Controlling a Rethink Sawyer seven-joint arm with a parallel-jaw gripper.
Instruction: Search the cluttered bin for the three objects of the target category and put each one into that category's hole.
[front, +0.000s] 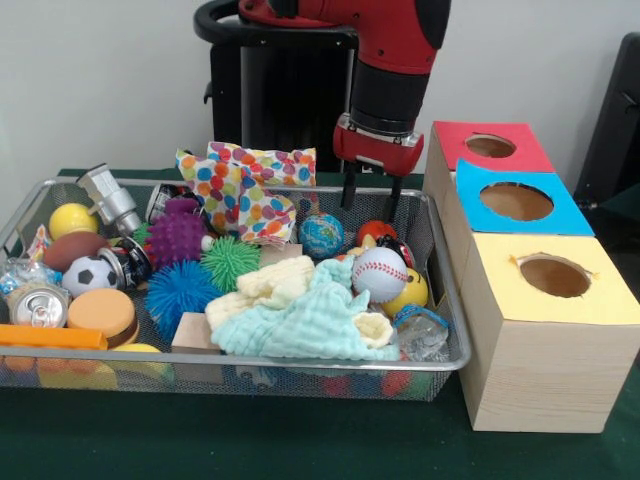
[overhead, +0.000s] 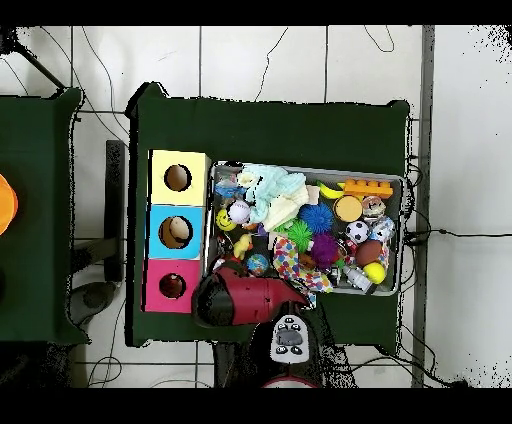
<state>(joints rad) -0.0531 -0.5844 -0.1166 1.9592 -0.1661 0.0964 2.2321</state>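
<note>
The wire mesh bin (front: 448, 300) (overhead: 392, 181) is full of mixed toys. My gripper (front: 371, 205) hangs over the bin's far right corner. It is open and empty, with its dark fingers (front: 350, 190) apart. Just below it lies a small orange-red toy (front: 376, 231), with a dark-striped piece (front: 399, 249) next to it, both partly hidden by the baseball. I cannot tell if they are plush. The red-surround hole (front: 490, 146) (overhead: 172, 286) tops the farthest wooden box, just right of the gripper. In the overhead view the arm (overhead: 250, 300) hides the gripper.
The blue-surround hole (front: 516, 201) and yellow-surround hole (front: 555, 275) sit nearer the camera. In the bin are a baseball (front: 380, 272), a globe ball (front: 321, 235), purple (front: 177, 233), green (front: 230, 260) and blue (front: 178, 290) spiky balls, a soccer ball (front: 88, 274), a pale green cloth (front: 310, 320) and a dotted cloth (front: 245, 190).
</note>
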